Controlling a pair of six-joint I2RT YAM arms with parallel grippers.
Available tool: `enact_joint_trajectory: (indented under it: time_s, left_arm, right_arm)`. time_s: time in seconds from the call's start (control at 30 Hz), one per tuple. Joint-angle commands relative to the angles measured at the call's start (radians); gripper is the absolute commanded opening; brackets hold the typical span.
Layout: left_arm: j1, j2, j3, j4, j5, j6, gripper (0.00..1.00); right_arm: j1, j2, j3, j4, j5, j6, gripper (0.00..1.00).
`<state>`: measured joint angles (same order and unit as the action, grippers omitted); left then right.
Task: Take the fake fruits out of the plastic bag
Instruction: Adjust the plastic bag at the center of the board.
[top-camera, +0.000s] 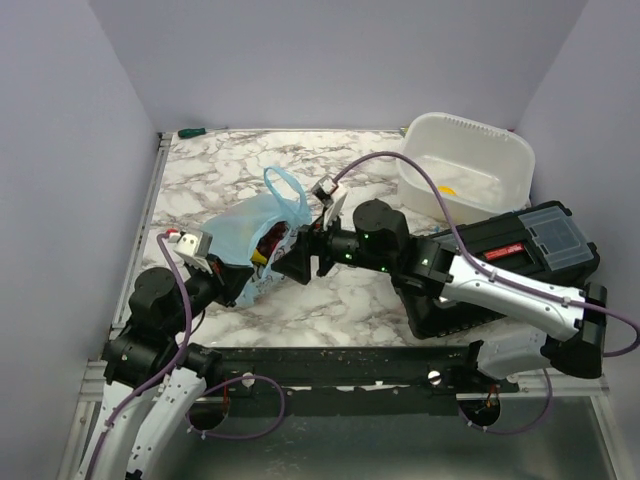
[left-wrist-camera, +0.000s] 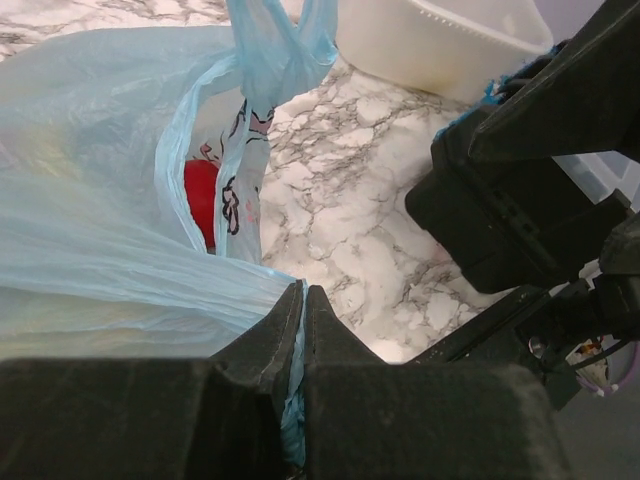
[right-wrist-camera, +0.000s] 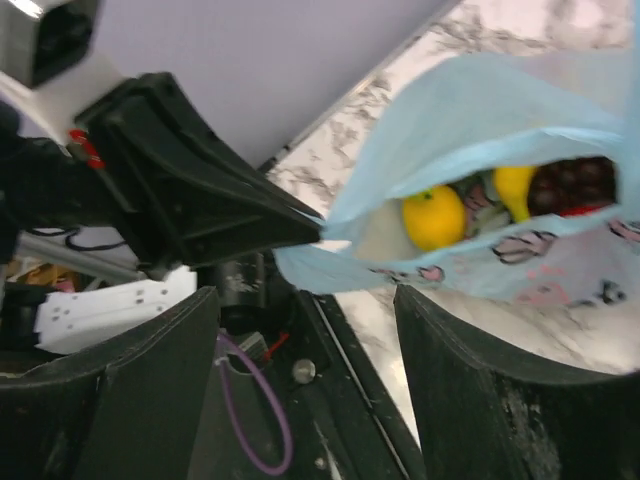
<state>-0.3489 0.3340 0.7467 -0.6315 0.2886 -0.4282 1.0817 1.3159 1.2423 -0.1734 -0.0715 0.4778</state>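
- The left gripper (left-wrist-camera: 303, 300) has its fingers pressed together on a fold of the bag (left-wrist-camera: 100, 200), the thin blue film pinched between them at the bag's near edge.
- The right gripper (right-wrist-camera: 305, 300) has its fingers well apart with nothing between them. It sits just in front of the bag's mouth, pointing into it.
- The two grippers are close together at the bag's near side, right beside left in the top view.
- The bag lies on the marble table (top-camera: 330, 290), left of centre, its mouth towards the right arm and one loop handle (top-camera: 285, 190) standing up.
- A pink-and-white cartoon print (right-wrist-camera: 560, 270) with black outlines runs along the bag's rim. No words on it can be read.
- Inside the bag are a citrus (right-wrist-camera: 432, 217), a banana (right-wrist-camera: 513, 188) and dark grapes (right-wrist-camera: 570, 180).
- The left wrist view shows a red fruit (left-wrist-camera: 200, 195) through the opening.
- A black case (top-camera: 500, 270) with a clear lid lies under the right arm. Its red label (top-camera: 505, 250) is too small to read.
- A white tub (top-camera: 500, 150) stands at the far right.
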Motion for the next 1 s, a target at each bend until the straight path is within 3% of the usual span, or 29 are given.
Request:
enact_joint_trajectory:
  time_s: [0.0, 0.2, 0.37, 0.5, 0.63, 0.83, 0.97]
  left_arm:
    - [0.003, -0.054, -0.033, -0.001, -0.011, 0.027, 0.00]
    - [0.001, -0.087, -0.060, 0.003, -0.011, 0.037, 0.00]
    - [0.001, -0.095, -0.072, 0.023, -0.007, 0.025, 0.00]
    - [0.000, -0.094, -0.079, 0.012, -0.006, 0.032, 0.00]
    - [0.000, -0.105, -0.098, 0.028, 0.002, 0.033, 0.00]
    - [-0.001, -0.042, -0.091, 0.019, 0.022, 0.040, 0.00]
    - [-0.003, -0.015, -0.107, 0.049, 0.093, 0.052, 0.00]
  right_arm:
    - [0.034, 0.093, 0.020, 0.139, -0.028, 0.032, 0.69]
    - [0.035, 0.232, -0.028, 0.279, 0.125, 0.016, 0.45]
    - [0.034, 0.372, -0.008, 0.366, 0.167, -0.025, 0.33]
    - [0.034, 0.454, -0.023, 0.384, 0.289, -0.035, 0.31]
    - [0.035, 0.457, -0.181, 0.459, 0.342, 0.025, 0.31]
    - [0.053, 0.325, -0.470, 0.545, 0.396, 0.127, 0.32]
    - [0.053, 0.279, -0.524, 0.538, 0.426, 0.131, 0.40]
